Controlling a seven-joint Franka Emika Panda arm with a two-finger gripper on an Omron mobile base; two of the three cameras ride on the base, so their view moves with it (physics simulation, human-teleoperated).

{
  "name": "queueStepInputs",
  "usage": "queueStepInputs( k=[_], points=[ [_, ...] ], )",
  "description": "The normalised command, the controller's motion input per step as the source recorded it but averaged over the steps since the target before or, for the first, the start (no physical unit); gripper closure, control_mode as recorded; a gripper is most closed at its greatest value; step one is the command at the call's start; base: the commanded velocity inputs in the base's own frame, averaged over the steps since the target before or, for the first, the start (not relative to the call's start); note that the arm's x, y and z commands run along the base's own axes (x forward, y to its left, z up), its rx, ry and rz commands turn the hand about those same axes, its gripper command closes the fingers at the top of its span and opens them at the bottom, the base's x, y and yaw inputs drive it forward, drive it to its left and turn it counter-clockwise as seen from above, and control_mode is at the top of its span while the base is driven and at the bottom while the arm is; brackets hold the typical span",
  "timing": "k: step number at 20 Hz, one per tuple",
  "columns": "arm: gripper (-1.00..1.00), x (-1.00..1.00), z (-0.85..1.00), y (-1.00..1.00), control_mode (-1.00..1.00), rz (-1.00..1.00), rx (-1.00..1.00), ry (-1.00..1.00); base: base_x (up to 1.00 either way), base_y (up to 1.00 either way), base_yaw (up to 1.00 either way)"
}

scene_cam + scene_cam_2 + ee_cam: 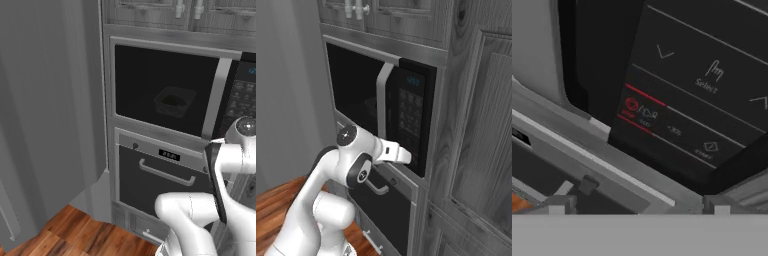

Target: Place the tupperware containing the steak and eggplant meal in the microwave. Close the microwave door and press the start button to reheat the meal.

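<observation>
Your tool (406,158) stands spread wide and carries nothing, with its tip right up at the lower part of the keypad (410,116). The hand view looks straight onto that panel: a red-outlined button (641,114) sits just ahead of the tips, with a paler key marked by a diamond (708,148) beside it. The label on the diamond key reads start.

Out from the tool, the door (165,90) lies shut and flush with the frame, its grey handle strip (216,97) running upright between the window and the keypad. Through the dark glass you can make out the tub (174,101) inside the microwave (381,100), with the dark meal (172,100) in it. Below the tool is the oven (162,175) with its bar handle.

So loading and closing look done; you're on the last step, the button press. Next, line one finger up on the start key, and push straight in with a short, gentle stroke. With the jaws this wide, watch that the other finger doesn't hit a neighbouring key.
</observation>
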Motion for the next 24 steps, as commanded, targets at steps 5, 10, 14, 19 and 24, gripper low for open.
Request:
queueStepInputs(
  k=[5, 10, 14, 19, 24],
  points=[
    [-1.00, 0.25, -0.14, -0.33, -1.00, 0.00, 0.00, -0.04, 0.00, 0.00, 0.00],
    [-1.00, 0.42, -0.09, -0.26, -1.00, 0.00, 0.00, 0.00, 0.00, 0.00, 0.00],
    [-1.00, 0.57, -0.23, -0.20, -1.00, 0.00, 0.00, -0.02, 0.00, 0.00, 0.00],
    [-1.00, 0.56, -0.39, -0.22, -1.00, 0.00, 0.00, 0.00, 0.00, 0.00, 0.00],
    [-1.00, 0.55, -0.60, -0.01, -1.00, 0.00, 0.00, -0.05, 0.00, 0.00, 0.00]
  ],
)
